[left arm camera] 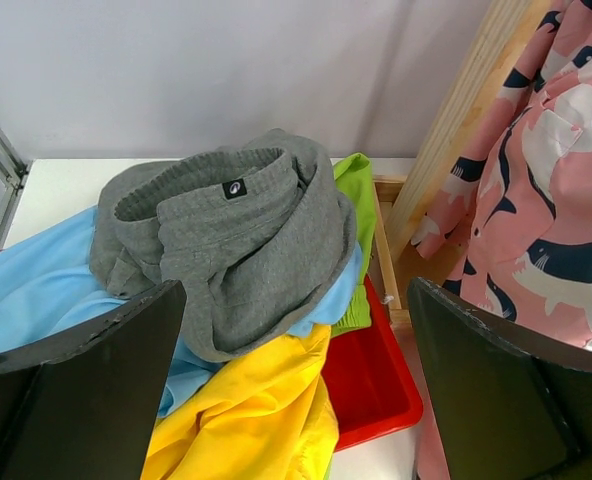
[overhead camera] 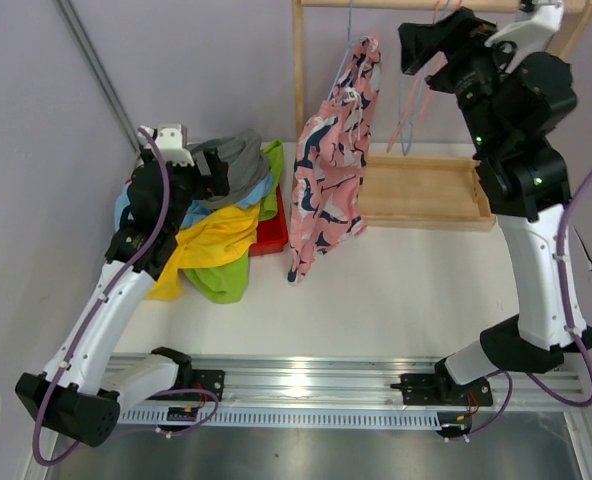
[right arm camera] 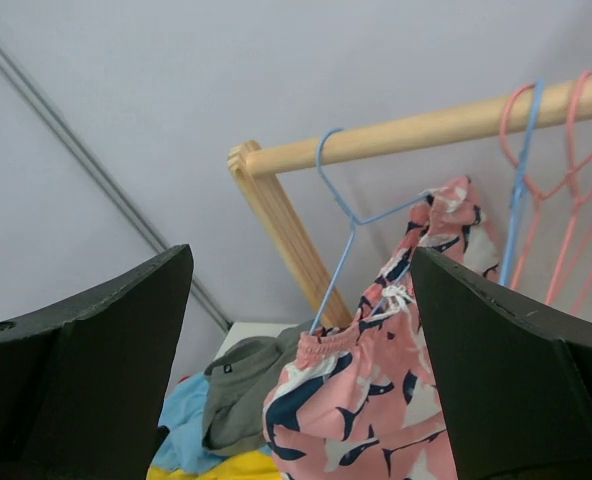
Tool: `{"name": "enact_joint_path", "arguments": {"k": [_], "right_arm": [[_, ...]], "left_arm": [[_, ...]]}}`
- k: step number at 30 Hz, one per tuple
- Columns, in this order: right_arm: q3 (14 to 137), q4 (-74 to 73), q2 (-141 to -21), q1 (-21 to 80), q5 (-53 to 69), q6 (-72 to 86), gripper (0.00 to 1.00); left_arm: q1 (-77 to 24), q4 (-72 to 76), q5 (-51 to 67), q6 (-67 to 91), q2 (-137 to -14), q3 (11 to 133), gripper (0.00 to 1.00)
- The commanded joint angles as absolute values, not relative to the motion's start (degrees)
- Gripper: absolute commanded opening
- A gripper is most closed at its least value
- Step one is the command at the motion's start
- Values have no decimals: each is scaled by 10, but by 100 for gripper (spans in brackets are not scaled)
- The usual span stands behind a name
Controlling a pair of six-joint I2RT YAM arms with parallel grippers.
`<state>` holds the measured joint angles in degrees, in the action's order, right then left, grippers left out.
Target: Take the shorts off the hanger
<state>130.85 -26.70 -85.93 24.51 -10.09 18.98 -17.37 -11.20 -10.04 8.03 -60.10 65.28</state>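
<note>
At 12 o'clock, pink shorts (overhead camera: 328, 165) hang skewed on hanger (right arm camera: 341, 215), waistband on both ends. Right gripper (overhead camera: 416, 45) at 1 o'clock, jaws apart, empty, placed to reach hanger. Left gripper (overhead camera: 211, 170) at 9 o'clock, jaws apart, empty, over pile (overhead camera: 221, 235) of removed shorts on red bin (left arm camera: 376, 385). Only right wrist view shows hook over rail (right arm camera: 426, 130).

pink shorts (overhead camera: 326, 170): hanging on blue hanger (overhead camera: 350, 30) | 4 shorts (overhead camera: 221, 228): piled over red bin (overhead camera: 273, 238) | wooden tray (overhead camera: 426, 190): beside pink shorts
</note>
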Motion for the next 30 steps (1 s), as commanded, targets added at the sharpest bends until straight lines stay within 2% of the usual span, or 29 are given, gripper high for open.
{"name": "enact_joint_path", "arguments": {"k": [1,8,15,23,30], "right_arm": [[1292,-241,-922,269,-96,193,91],[1353,-260,-1025,299,-104,193,91],[1362,-243,-1065,301,-118,200,91],[1366,-216,-1099,301,-118,213,86],[1421,-216,-1154,302,-112,227,84]], "left_arm": [[-179,-85,-87,76,-582,650,99],[-179,-78,-70,75,-576,645,99],[-179,-77,-66,76,-570,644,99],[-179,-79,-56,77,-564,643,99],[-179,-82,-52,77,-561,646,99]]}}
